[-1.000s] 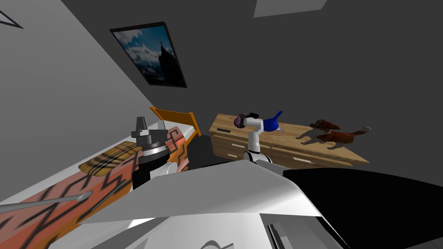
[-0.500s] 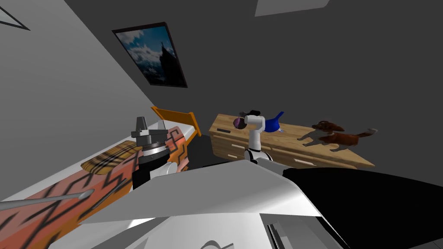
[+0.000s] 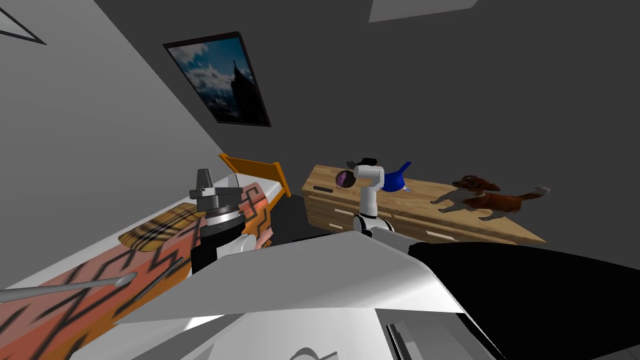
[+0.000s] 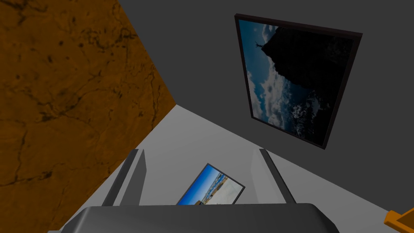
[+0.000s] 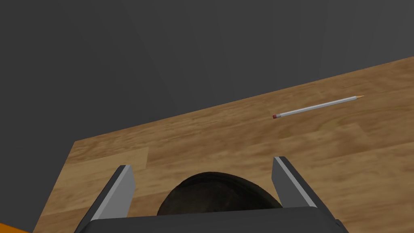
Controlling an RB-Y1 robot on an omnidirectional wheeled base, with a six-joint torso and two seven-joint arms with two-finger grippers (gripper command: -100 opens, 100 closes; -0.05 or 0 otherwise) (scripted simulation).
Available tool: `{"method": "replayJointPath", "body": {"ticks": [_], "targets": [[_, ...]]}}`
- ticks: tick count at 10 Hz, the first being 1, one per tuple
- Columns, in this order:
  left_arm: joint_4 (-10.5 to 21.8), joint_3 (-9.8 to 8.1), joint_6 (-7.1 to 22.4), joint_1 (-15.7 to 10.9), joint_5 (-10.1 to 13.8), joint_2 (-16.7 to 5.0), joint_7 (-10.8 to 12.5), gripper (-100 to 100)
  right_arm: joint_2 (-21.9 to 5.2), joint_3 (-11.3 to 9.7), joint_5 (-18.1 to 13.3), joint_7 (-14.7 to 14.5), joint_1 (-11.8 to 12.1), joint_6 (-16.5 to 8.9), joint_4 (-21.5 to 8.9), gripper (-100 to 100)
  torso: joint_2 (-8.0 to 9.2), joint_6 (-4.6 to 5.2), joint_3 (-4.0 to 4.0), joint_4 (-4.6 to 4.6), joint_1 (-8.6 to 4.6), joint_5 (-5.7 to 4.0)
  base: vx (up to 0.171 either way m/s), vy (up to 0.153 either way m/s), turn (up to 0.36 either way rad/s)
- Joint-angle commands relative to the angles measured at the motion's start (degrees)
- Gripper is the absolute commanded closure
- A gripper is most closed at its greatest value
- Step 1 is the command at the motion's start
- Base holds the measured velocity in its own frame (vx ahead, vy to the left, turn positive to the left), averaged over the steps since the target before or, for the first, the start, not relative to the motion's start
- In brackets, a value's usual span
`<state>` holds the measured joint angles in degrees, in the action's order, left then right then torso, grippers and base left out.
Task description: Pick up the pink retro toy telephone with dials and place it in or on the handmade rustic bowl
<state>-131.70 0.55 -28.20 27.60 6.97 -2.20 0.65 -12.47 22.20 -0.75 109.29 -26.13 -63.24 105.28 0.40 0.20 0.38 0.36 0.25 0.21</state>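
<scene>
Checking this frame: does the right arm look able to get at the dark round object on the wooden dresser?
Probably yes: the right end effector is open and the dark round object lies between its fingers on the wooden dresser; the pencil lies apart.

Dim overall. Head view: far wall (image 3: pixel 469 94) dark grey, left wall (image 3: pixel 81 137) paler, lightening toward lower left. Lines splay toward corners; frame rolled. Wooden surface (image 5: pixel 242 137) evenly, flatly lit. Lower right, a black area (image 3: pixel 531 281).
</scene>
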Motion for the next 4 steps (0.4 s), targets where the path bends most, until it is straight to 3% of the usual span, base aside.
{"method": "replayJointPath", "body": {"ticks": [1, 4], "targets": [[0.0, 0.0, 0.0, 0.0, 0.0, 0.0, 0.0, 0, 0.0, 0.0, 0.0, 0.0, 0.0, 0.0, 0.0, 0, 0.0, 0.0, 0.0, 0.0, 0.0, 0.0, 0.0, 0.0, 0.0], [0.0, 0.0, 0.0, 0.0, 0.0, 0.0, 0.0, 0, 0.0, 0.0, 0.0, 0.0, 0.0, 0.0, 0.0, 0, 0.0, 0.0, 0.0, 0.0, 0.0, 0.0, 0.0, 0.0, 0.0]]}}
